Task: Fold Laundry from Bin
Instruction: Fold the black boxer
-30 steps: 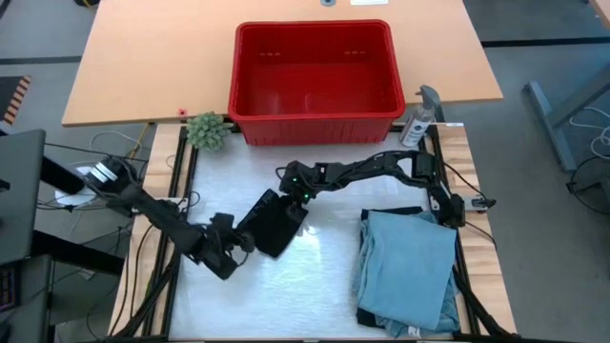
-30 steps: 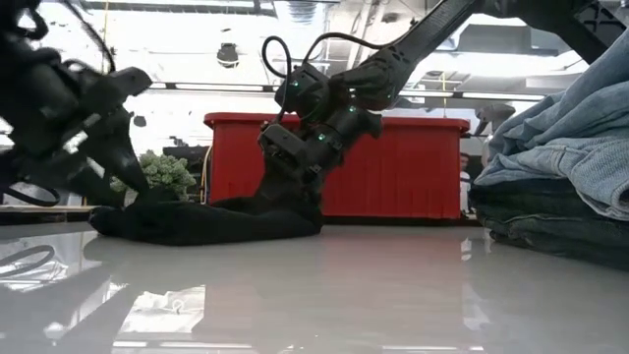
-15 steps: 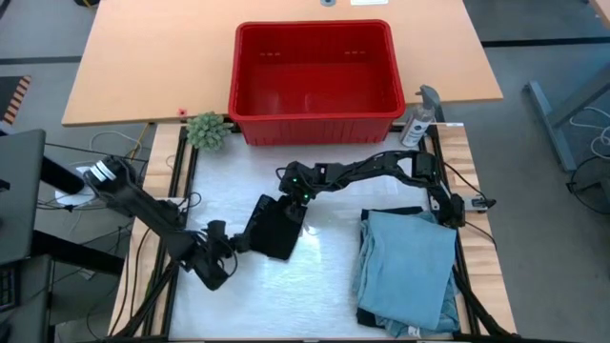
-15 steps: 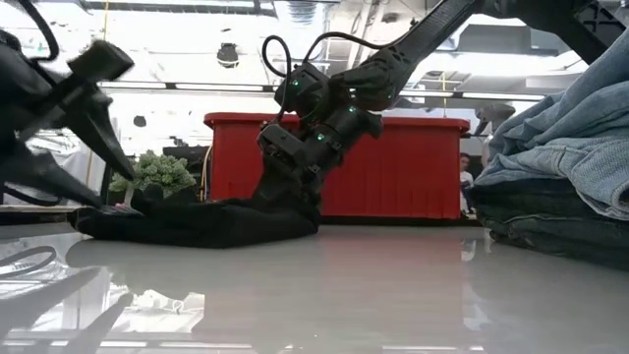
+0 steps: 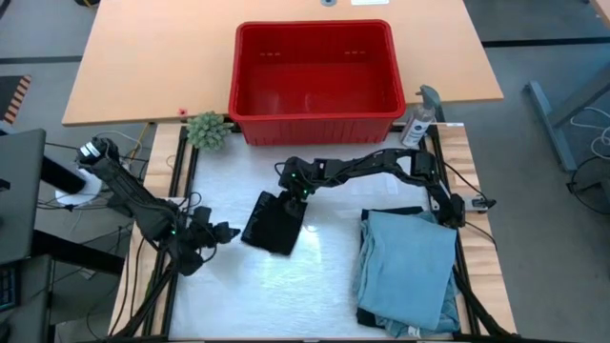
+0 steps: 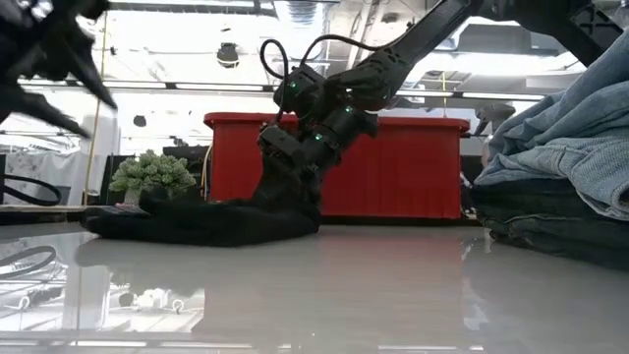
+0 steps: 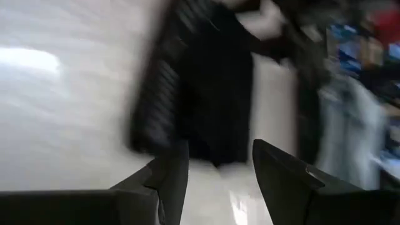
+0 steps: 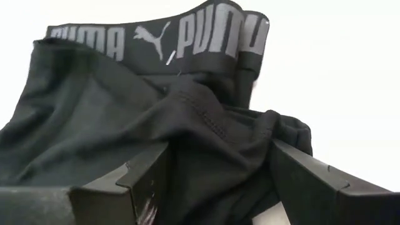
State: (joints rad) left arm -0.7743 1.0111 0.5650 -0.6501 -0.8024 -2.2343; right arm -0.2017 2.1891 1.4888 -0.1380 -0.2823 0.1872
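A small black garment (image 5: 274, 222) with a grey lettered waistband (image 8: 156, 39) lies flat on the white table, left of centre. My right gripper (image 5: 294, 188) stands open on its far end, pointing down at a slant. My left gripper (image 5: 222, 232) hangs open just off the garment's left side, raised above the table and touching nothing; the left wrist view shows the garment (image 7: 206, 94) ahead of its fingers. A folded pile of light blue laundry (image 5: 405, 267) lies at the right. The red bin (image 5: 315, 122) stands behind the work area. My right gripper comes down at a slant from the far right onto the garment's far end (image 6: 295, 202), opposite the waistband. Its spread fingers (image 8: 147, 181) stand on the cloth with a bunched fold (image 8: 219, 131) between them. The garment lies on the table.
A small green plant (image 5: 205, 130) and a spray bottle (image 5: 419, 119) stand beside the bin's near corners. The blue pile (image 6: 560, 167) fills the table's right side. Bare white surface (image 5: 315, 286) lies toward the near edge.
My left gripper has drawn back from the black garment's near left corner toward the table's left edge, risen, and rolled about its own axis. The garment stays flat on the table under my right gripper.
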